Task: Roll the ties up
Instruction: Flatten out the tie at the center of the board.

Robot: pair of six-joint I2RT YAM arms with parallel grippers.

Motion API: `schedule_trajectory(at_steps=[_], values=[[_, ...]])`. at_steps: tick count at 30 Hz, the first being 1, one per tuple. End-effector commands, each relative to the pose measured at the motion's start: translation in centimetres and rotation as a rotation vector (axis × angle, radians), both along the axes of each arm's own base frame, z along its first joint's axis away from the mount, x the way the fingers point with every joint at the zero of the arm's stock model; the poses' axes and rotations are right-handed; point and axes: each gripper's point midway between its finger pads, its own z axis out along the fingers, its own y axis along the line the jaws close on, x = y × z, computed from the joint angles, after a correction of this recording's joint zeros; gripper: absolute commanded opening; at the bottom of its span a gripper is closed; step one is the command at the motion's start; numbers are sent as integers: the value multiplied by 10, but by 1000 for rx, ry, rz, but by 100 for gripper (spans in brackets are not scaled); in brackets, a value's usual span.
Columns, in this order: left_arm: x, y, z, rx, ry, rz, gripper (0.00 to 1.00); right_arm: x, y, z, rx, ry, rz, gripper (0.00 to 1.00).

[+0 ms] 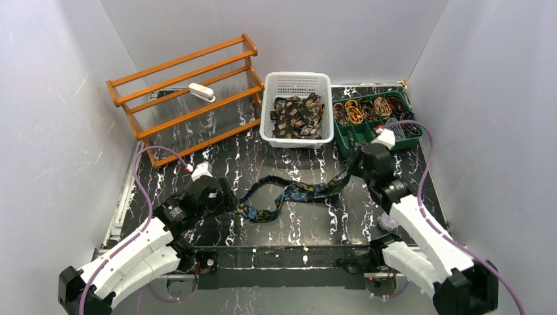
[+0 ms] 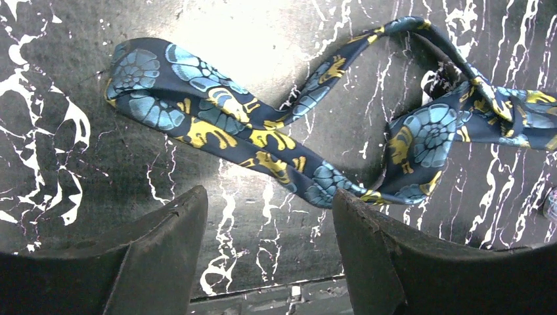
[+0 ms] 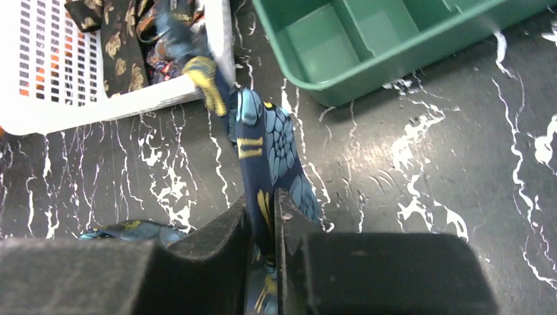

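A dark blue tie [image 1: 302, 192] with teal and gold paisley winds across the black marbled table between the two arms. My right gripper [image 3: 263, 205] is shut on one stretch of this tie [image 3: 266, 141], the fabric pinched between its pads near the green tray. At the tie's other end, my left gripper [image 2: 269, 216] stands open just short of the folded wide part [image 2: 217, 118], nothing between its fingers [image 2: 164, 243]. From above, the left gripper [image 1: 230, 197] and right gripper [image 1: 353, 172] sit at opposite ends. Brown paisley ties [image 1: 297, 117] lie in the white basket.
A white mesh basket [image 1: 295, 82] stands at the back centre, its rim [image 3: 131, 102] close to the right gripper. A green compartment tray [image 1: 345, 141] with coiled cords is at the back right. A wooden rack [image 1: 190, 85] stands at the back left.
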Motion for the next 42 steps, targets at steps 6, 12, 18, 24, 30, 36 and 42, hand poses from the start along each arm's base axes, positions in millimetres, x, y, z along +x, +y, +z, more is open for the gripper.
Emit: schedule_trajectory(at_steps=[6, 12, 18, 24, 30, 36, 42], values=[[-4, 16, -13, -6, -5, 97, 67, -56, -88, -56, 196, -49, -570, 68], [-3, 17, -13, -18, -13, 117, 68, -48, -95, -20, 108, -168, -497, 78], [-6, 20, -24, -4, 10, 133, 69, -32, -70, -20, -12, 3, -336, 75], [-7, 24, -30, -4, 14, 158, 69, -20, -15, -65, 6, 262, -64, 73], [-7, 33, -33, 13, 4, 203, 74, -8, -23, -97, -122, 417, -60, 76], [-4, 37, -32, 44, -8, 210, 77, 3, -30, -101, -142, 387, -75, 53], [0, 35, -27, 46, -19, 207, 77, 10, -32, -85, -20, 263, -106, 8]])
